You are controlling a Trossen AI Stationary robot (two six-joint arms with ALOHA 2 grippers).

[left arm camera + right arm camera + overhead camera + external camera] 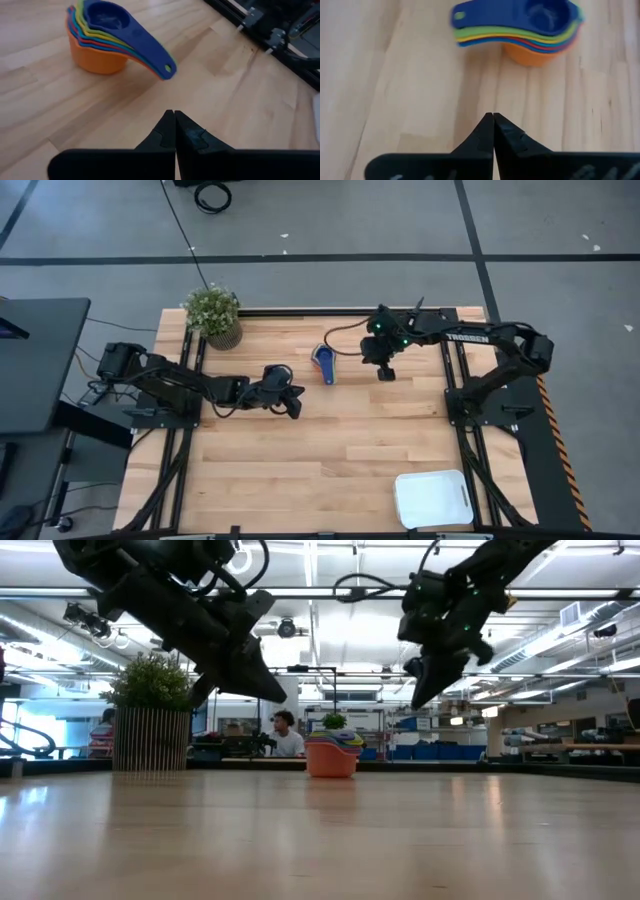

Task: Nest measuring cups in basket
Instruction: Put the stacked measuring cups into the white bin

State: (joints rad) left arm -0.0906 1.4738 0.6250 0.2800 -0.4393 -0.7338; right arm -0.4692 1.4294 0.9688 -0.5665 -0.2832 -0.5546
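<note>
The measuring cups stand nested in one stack on the table near its far edge, the orange one at the bottom and the dark blue one on top, handles fanned out together. The stack rests on the orange cup's base. My left gripper hovers shut above the table, left of and nearer than the stack. My right gripper hovers shut to the stack's right. The white basket lies at the table's near right corner.
A potted green plant stands at the table's far left corner. Bare wooden tabletop stretches between the stack and the basket. Dark frame rails run along the table's right side. A person sits in the room beyond.
</note>
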